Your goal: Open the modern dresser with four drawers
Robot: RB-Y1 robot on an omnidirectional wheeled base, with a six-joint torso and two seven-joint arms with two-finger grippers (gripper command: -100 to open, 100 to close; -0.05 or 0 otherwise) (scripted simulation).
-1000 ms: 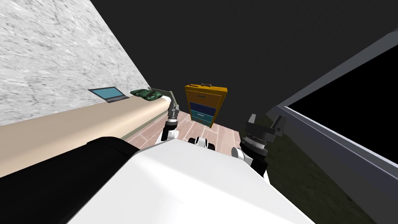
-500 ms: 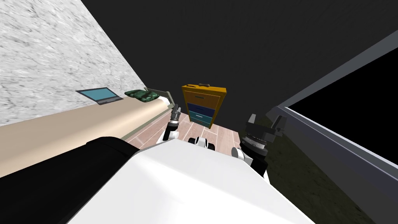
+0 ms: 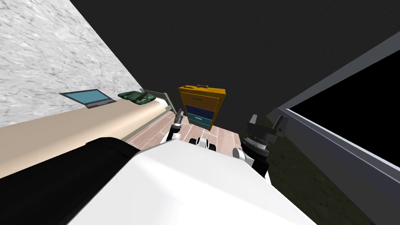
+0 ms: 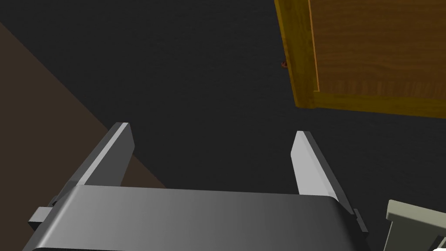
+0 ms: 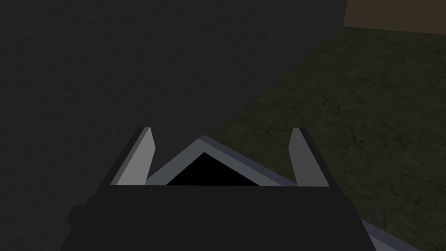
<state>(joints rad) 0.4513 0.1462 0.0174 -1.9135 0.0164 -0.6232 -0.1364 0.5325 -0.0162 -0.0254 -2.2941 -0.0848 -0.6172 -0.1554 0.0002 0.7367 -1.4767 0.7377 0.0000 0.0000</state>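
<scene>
The left gripper (image 4: 213,130) is now brought lower, toward the yellow dresser (image 3: 201,104) — fingers spread, empty. The right gripper (image 5: 220,130) is spread too — no drawer is reached yet.

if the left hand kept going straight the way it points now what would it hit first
Probably the dark grey wall: it lies straight ahead between the open fingers of the left hand. The yellow wooden dresser sits off to the side of that line. Depth is unclear.
</scene>
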